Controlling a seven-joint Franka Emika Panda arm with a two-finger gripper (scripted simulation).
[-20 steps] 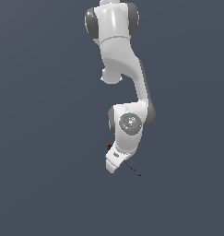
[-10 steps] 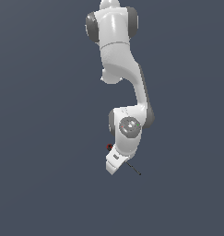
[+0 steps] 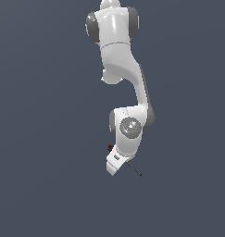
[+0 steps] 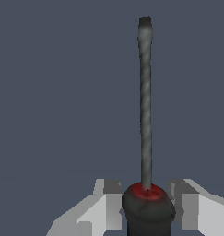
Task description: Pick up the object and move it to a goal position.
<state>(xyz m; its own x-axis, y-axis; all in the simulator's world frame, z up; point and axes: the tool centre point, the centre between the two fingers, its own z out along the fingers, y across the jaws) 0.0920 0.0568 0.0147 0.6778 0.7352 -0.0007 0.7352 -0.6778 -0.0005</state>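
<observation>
While the white two-finger gripper [image 4: 148, 207] brackets the red-and-black-handled screwdriver [image 4: 145, 138], whether its fingers actually clamp the handle cannot be told.

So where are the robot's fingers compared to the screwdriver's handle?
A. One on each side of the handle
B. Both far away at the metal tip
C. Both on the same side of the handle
A: in the wrist view the grey fingers stand either side of the red-and-black handle of the screwdriver.
</observation>
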